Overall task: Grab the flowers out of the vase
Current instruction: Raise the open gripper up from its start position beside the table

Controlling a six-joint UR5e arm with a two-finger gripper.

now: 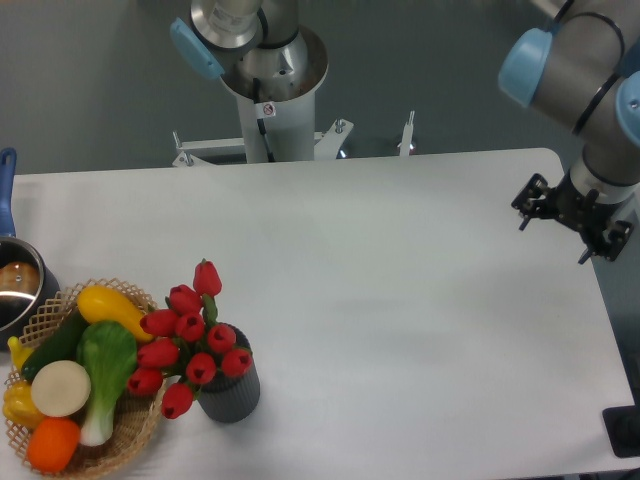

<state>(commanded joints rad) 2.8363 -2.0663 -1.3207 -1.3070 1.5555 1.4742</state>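
Tulip bunch [188, 335] sits in the ribbed dark grey vase [232, 392] at the front-left of the white table [400, 300]. Red buds fan up and to the left, wider than the vase; lowest ones hang over the wicker basket [120, 430] rim, touching or nearly so.

Gripper [572, 220] is far off at the table's right edge, mid-depth, well apart from the flowers w/ bare tabletop between. It hangs under the blue-and-grey arm [575, 60]. Black finger hardware visible but seen end-on, so can't tell how wide it's spread; nothing visibly held.

Basket just left of the vase holds toy veg: bok choy [103, 365], yellow squash [115, 308], dark green cucumber [55, 345], orange [52, 445], a pale round slice [60, 388]. Steel pot w/ blue handle [12, 270] at the left edge, behind the basket. Arm's base column [270, 90] stands behind the table.
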